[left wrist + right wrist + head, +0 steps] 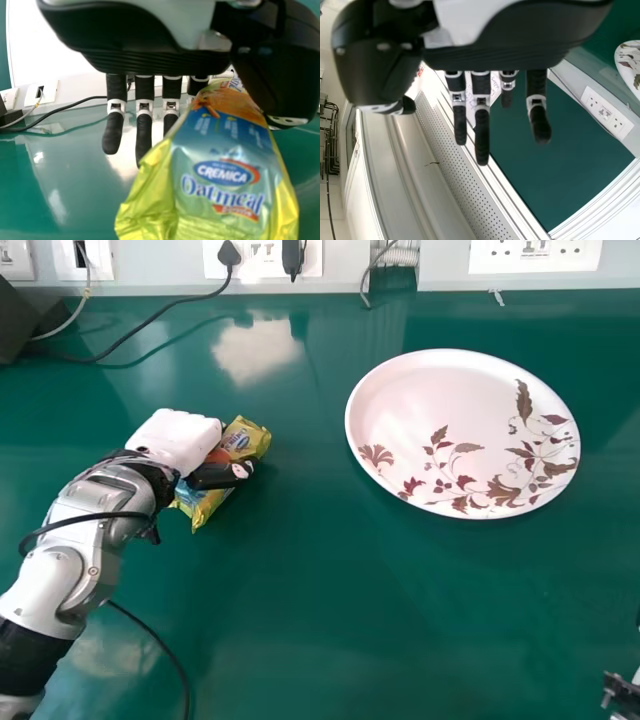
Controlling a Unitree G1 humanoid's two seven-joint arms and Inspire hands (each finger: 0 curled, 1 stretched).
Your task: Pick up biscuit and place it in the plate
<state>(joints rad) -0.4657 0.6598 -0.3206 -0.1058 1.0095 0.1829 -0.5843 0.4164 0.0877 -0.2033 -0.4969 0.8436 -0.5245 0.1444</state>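
At the left of the head view my left hand (pixel 178 440) is at the yellow and blue biscuit packet (pixel 247 438), its dark thumb lying across the packet. From the left wrist view, the hand (pixel 114 132) has its fingers straight on one side of the biscuit packet (pixel 225 175) and its thumb on the other. The white plate (pixel 450 410) with brown leaf patterns rests right of centre. Part of my right hand (pixel 622 695) shows at the lower right edge; in the right wrist view this hand (pixel 482 135) is open, holding nothing.
A green table (pixel 340 590) carries everything. Wall sockets (pixel 535 252) and black cables (pixel 165 315) line its back edge, and a dark object (pixel 20 322) stands at the back left. Another cable (pixel 165 650) runs beside the left forearm.
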